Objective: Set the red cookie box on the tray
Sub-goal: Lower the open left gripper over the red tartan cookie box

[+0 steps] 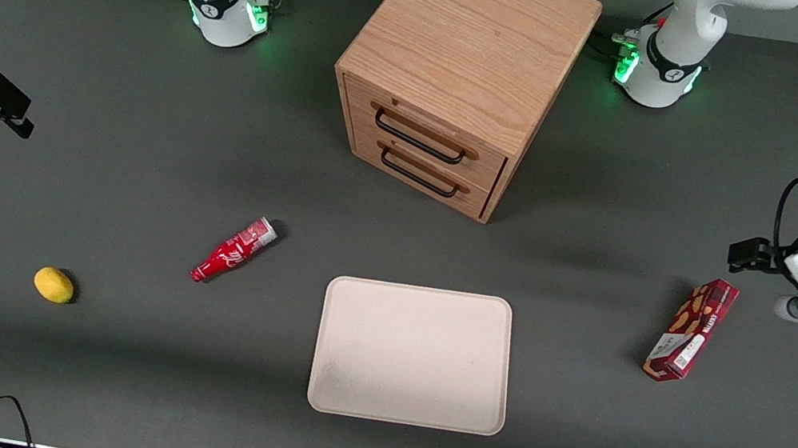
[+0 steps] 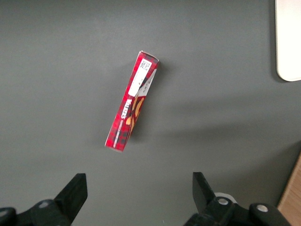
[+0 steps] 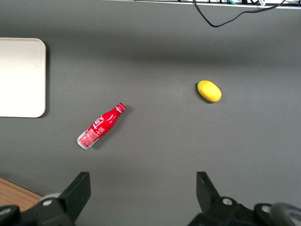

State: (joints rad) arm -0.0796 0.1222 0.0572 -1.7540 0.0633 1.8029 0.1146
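Observation:
The red cookie box [image 1: 691,330] lies flat on the dark table toward the working arm's end, well apart from the tray [image 1: 413,355], which is cream-beige and has nothing on it. My left gripper [image 1: 747,254] hangs above the table, a little farther from the front camera than the box and not touching it. In the left wrist view the box [image 2: 133,107] lies at a slant ahead of the gripper [image 2: 137,181], which is open wide with nothing between its fingers. A corner of the tray [image 2: 288,42] shows there too.
A wooden two-drawer cabinet [image 1: 457,71] stands farther from the front camera than the tray. A red bottle [image 1: 233,250] lies beside the tray toward the parked arm's end, and a yellow lemon [image 1: 54,284] lies further that way.

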